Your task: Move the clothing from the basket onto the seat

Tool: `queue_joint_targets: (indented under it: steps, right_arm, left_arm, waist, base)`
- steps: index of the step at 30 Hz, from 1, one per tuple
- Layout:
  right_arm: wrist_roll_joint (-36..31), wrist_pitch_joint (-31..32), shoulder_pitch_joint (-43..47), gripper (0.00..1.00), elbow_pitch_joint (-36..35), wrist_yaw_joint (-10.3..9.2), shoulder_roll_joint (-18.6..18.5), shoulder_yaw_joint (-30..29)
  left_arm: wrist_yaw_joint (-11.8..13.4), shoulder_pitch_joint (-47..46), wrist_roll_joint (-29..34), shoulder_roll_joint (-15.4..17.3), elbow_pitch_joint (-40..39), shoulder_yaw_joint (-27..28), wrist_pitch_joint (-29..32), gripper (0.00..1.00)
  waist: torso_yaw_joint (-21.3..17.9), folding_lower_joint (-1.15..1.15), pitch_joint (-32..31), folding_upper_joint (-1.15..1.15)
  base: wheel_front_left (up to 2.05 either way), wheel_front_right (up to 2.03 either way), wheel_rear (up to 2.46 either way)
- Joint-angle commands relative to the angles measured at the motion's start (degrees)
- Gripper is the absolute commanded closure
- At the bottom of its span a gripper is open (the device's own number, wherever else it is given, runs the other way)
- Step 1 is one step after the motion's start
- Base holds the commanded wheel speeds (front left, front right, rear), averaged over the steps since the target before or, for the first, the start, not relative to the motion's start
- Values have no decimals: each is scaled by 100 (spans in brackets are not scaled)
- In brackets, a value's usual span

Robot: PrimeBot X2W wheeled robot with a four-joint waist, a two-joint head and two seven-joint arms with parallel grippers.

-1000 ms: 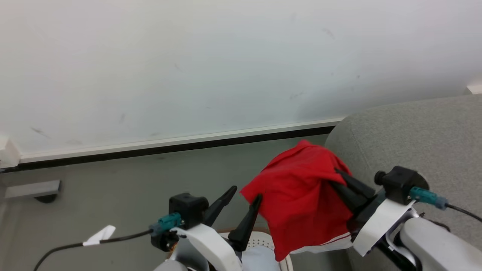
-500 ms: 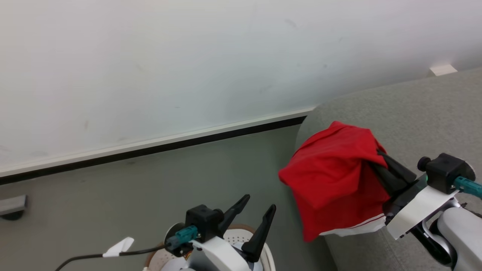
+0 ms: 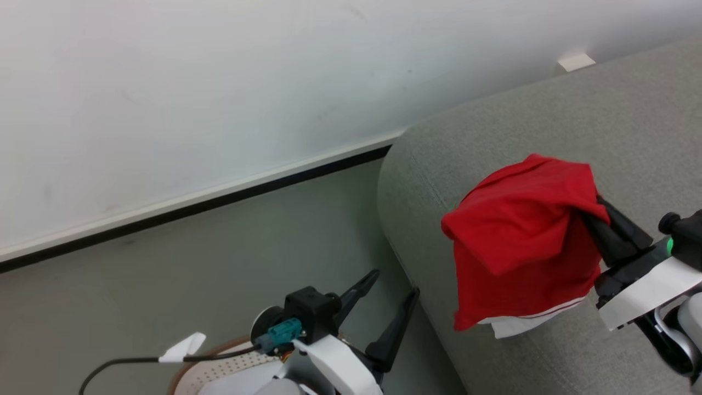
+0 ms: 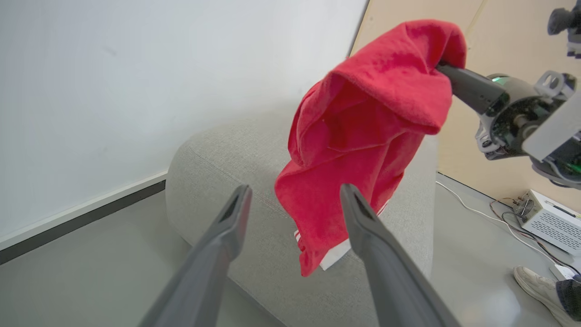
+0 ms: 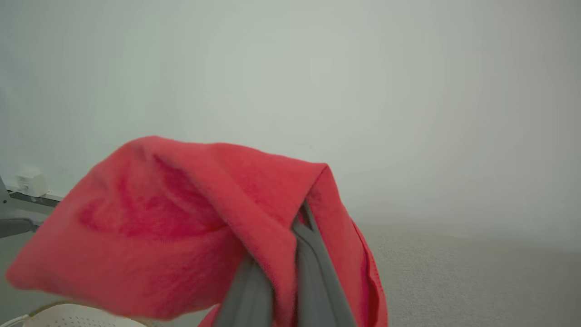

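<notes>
Right wrist view: the two dark fingers [image 5: 317,281] of our right gripper [image 5: 292,245] are pressed together on a fold of the clothing [image 5: 172,227]. The bright red garment drapes over their tips like a hood and hides where they meet. We judge the pinch sits near the garment's top so that the rest hangs free and clears whatever lies under it. In the head view the cloth falls in a loose bundle, its white panel [image 3: 510,328] with a thin red line at the lowest edge. It hangs over the rounded end of the seat [image 3: 603,109], the big grey sofa; whether the hem touches the upholstery we cannot tell. Our left gripper [image 3: 395,282] hovers lower and to the left, fingers spread apart with nothing between them. It is just above the basket [image 3: 225,367], whose perforated cream wall and brown rim peek in at the bottom edge, down on the floor [image 3: 192,263] near the sofa's end. We read that arm as parked for the next reach into the basket. As we judge it, what is left for this piece is to lower it onto the cushion and let go. The release should come far enough in from the corner that the cloth cannot slide off.
</notes>
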Motion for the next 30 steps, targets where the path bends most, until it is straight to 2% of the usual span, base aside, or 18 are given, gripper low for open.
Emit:
queue_joint_targets:
  steps: [1,9,19,25,30]
  right_arm:
    - [-63,-21,14,100,-21,-14,-46,-90]
    - [-436,-21,-455,100,121,-14,-76,-734]
    - [-780,-21,-1933,100,654,-14,-545,-1852]
    - [-879,-10,-2806,100,1486,-14,-769,-2340]
    - [-974,-10,-3088,100,2584,-14,-658,-2588]
  left_arm:
    - [-23,-87,86,37,-42,-1,47,0]
    - [-31,-631,285,60,-301,-75,304,0]
    - [-240,-1838,664,-152,-390,-225,692,0]
    - [-307,-2321,836,-232,-283,-244,726,0]
    - [-292,-2525,876,-338,-216,-260,657,0]
  waist:
    - [-123,0,151,-1]
    - [-118,0,944,-1]
    - [502,0,2572,-1]
    - [761,0,3178,-1]
    - [958,0,3486,-1]
  base:
    - [0,0,0]
    - [0,0,0]
    - [0,0,0]
    - [0,0,0]
    - [0,0,0]
